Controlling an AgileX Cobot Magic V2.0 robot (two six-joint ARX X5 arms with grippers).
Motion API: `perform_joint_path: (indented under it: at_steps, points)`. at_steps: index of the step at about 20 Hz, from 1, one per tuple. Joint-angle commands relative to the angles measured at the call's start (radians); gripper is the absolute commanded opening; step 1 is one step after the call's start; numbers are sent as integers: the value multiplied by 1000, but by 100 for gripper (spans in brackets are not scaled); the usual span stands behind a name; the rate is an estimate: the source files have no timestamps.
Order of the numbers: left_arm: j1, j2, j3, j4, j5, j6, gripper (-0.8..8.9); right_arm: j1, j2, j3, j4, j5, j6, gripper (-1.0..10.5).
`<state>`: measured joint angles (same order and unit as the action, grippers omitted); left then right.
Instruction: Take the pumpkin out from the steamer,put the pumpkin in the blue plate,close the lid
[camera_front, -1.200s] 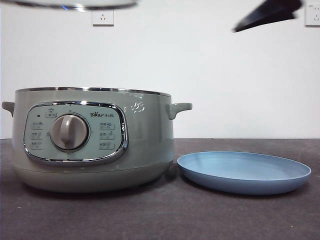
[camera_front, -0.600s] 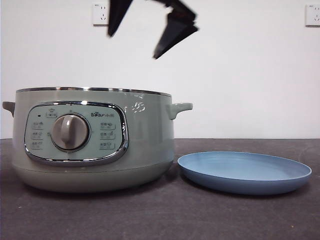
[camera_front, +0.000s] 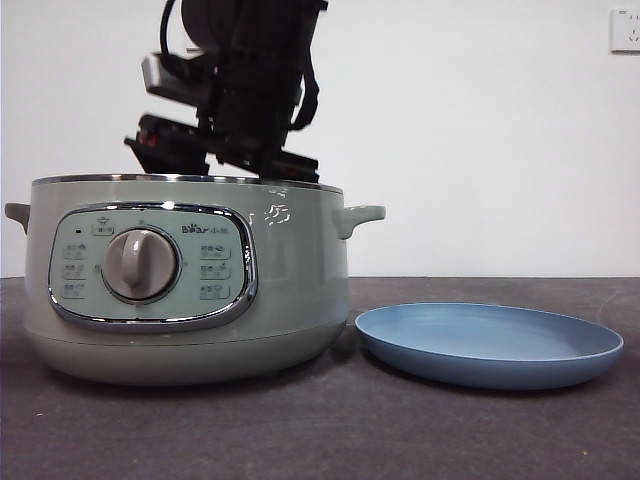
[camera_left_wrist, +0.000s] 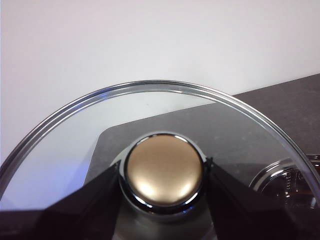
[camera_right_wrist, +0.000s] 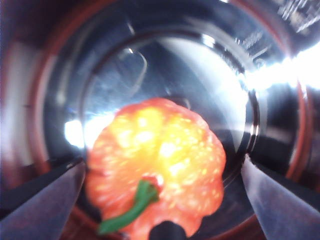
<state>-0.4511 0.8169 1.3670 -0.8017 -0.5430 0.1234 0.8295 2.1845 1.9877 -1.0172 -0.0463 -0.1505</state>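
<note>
The sage-green steamer (camera_front: 185, 280) stands on the left of the table without its lid. My right arm (camera_front: 240, 90) reaches down into it from above, and its jaws are hidden behind the pot wall in the front view. Inside the shiny pot (camera_right_wrist: 200, 60), my right gripper (camera_right_wrist: 162, 161) is open, one jaw on each side of the orange pumpkin (camera_right_wrist: 155, 145) with its green stem (camera_right_wrist: 132, 210). My left gripper (camera_left_wrist: 164, 172) is shut on the knob (camera_left_wrist: 164, 175) of the glass lid (camera_left_wrist: 150, 112), held up in the air and out of the front view. The blue plate (camera_front: 488, 345) lies empty to the right of the steamer.
The steamer's side handle (camera_front: 360, 215) sticks out toward the plate. A dark tabletop (camera_front: 320, 430) runs across the front, and a white wall with sockets (camera_front: 625, 30) stands behind.
The right arm swung in from the upper right and dropped into the steamer. The lid's rim, seen earlier at the top left of the front view, has left that view.
</note>
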Motion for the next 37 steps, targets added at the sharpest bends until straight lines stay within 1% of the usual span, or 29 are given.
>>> perform_joint_path:
  at_steps: [1,2,3,4,5,9,12,13,15,17,19,20,21,22,24,26,28,30,31,33,37]
  points:
    - [0,-12,17,43,-7,12,-9,2,17,-1,11,-3,-8,532]
    - [0,-12,17,43,-7,12,-8,8,17,-1,19,-2,-5,480]
    - [0,-11,17,43,-7,12,-9,10,16,-1,19,2,-5,276]
    - [0,-11,17,43,-7,12,-8,10,14,-1,16,1,-5,34]
    - [0,-12,17,43,-7,12,-8,10,10,-1,18,1,-5,-3]
    - [0,-10,17,44,-2,12,-9,12,-41,0,17,2,-1,-2]
    - [-1,10,17,45,12,11,-9,3,-156,0,-25,2,3,-2]
    - [0,24,17,55,47,9,-9,-2,-201,0,-48,4,4,-2]
    - [0,50,17,84,99,8,-9,-30,-296,-1,-119,14,32,-3]
    - [-2,75,17,97,112,8,-8,-71,-370,-1,-204,95,83,-3]
    - [-2,95,17,100,160,3,-8,-125,-418,-6,-310,209,167,-4]
    - [-2,100,17,101,169,0,-9,-154,-441,-23,-349,277,211,-4]
    - [-2,106,17,109,183,0,-9,-177,-467,-61,-349,330,240,-4]
    - [-2,109,17,114,184,0,-8,-195,-494,-111,-336,364,261,-4]
    - [-2,112,17,123,185,0,-8,-227,-563,-252,-261,380,285,-4]
    - [-2,117,17,132,190,0,-9,-249,-637,-422,-137,379,285,-4]
    - [-2,119,17,141,219,-8,-9,-254,-697,-586,-6,377,285,-4]
    - [-2,119,17,156,233,-14,-8,-253,-723,-710,113,340,281,-3]
    - [-2,119,17,160,232,-15,-9,-254,-722,-753,161,307,276,-3]
    - [-2,119,17,165,233,-15,-9,-254,-697,-812,253,280,276,-2]
    - [-2,119,17,165,233,-15,-9,-256,-596,-826,337,280,272,2]
